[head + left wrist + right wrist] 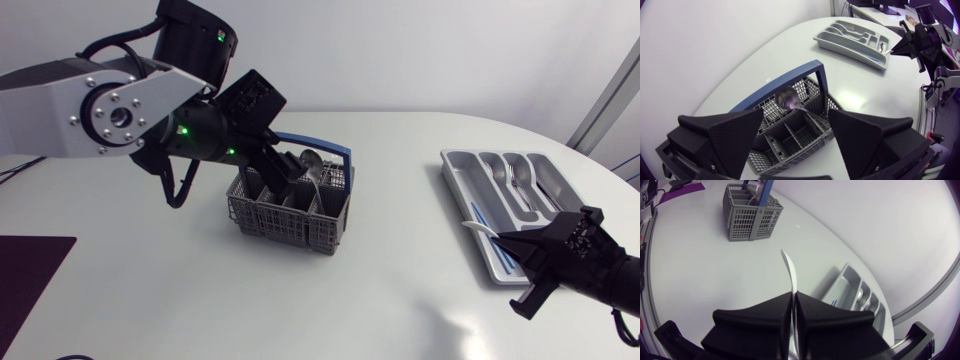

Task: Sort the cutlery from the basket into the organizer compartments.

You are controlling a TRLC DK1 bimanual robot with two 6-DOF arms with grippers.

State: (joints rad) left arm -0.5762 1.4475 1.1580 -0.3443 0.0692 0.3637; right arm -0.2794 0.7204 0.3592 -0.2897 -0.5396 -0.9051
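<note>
Our left hand [272,178] hangs wide open over the grey basket [290,218], which sits well in from the desk's [400,290] edges. Both fingers are short of a steel spoon [790,98] that is bowl-up in the basket. Our right hand [793,300] is clamped on a slim white piece of cutlery [789,270]. Its tip is beside the organizer [462,170], near the desk's right edge.

- My right gripper [794,296] clamps a white utensil [789,272]; its held end is buried between the fingers, so its kind is unclear.
- Ahead of my left gripper [796,120], the spoon [790,98] has its handle's end out of sight inside the basket [812,90].
- The pieces in the organizer [850,50], far ahead of it, include a spoon and a fork.
</note>
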